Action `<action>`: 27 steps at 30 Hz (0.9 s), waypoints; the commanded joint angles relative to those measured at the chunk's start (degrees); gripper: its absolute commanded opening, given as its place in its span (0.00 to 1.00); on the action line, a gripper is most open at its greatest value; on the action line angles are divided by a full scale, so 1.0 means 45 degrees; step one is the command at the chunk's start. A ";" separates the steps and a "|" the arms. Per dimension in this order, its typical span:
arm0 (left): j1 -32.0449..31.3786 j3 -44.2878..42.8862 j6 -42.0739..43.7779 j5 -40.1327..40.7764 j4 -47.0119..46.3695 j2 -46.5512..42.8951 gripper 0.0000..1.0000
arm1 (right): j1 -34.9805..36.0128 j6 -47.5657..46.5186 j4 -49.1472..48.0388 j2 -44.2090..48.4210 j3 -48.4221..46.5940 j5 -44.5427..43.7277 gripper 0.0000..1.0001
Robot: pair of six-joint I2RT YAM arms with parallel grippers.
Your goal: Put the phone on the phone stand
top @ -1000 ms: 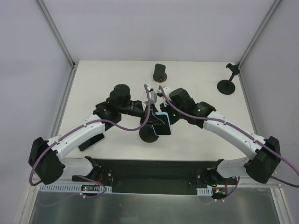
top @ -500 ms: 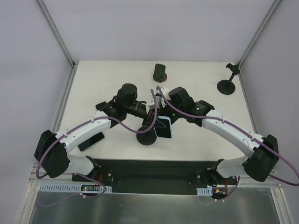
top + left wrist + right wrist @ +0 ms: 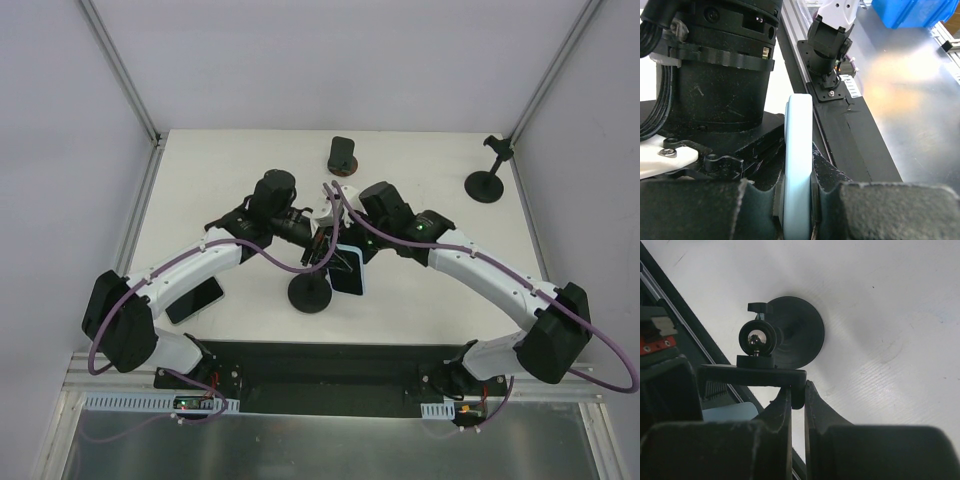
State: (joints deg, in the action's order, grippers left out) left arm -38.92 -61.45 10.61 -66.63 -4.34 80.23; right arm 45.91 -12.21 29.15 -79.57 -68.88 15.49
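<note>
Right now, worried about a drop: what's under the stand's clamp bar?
Its ball joint and round base, white table beyond. The stem is covered by the joint. Base contact unclear.

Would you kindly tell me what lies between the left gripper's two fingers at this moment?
The phone, its pale blue edge toward the camera, is pinched between the fingers of the left gripper; the left wrist view shows this.

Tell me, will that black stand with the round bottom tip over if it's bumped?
Probably not easily: the stand has a wide round base. Its clamp sits high, so a push there might tip it. The right gripper pinching it likely steadies it.
</note>
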 commanded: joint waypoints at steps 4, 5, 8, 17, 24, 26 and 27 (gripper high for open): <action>0.0445 -0.0758 0.1840 0.1954 0.1312 0.0316 0.00 | 0.0325 -0.0548 0.0611 0.0182 -0.0708 0.2905 0.00; 0.0445 -0.0836 0.1957 0.1994 0.1432 0.0355 0.00 | 0.0286 -0.0626 0.0671 0.0202 -0.0728 0.3158 0.00; 0.0504 -0.0934 0.1939 0.1839 0.1511 0.0472 0.00 | 0.0266 -0.0939 0.1022 0.0163 -0.0845 0.3511 0.00; 0.0542 -0.1071 0.2525 0.2210 0.2272 0.0453 0.00 | -0.0045 -0.1661 0.1608 0.0222 -0.0767 0.4232 0.00; 0.0601 -0.1656 0.2524 0.1214 0.3131 0.1077 0.00 | -0.0124 -0.2696 0.2740 -0.0208 -0.1294 0.4743 0.00; 0.0601 -0.1715 0.2796 0.1135 0.3500 0.1078 0.00 | -0.0318 -0.2988 0.2858 -0.0130 -0.1275 0.4800 0.00; 0.0621 -0.1754 0.2895 0.1174 0.3639 0.1078 0.00 | -0.0455 -0.3106 0.2936 -0.0092 -0.1256 0.4917 0.00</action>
State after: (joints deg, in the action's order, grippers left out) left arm -38.76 -67.29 20.34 -65.87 8.99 82.87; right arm 42.37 -19.29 33.76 -81.95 -71.59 24.91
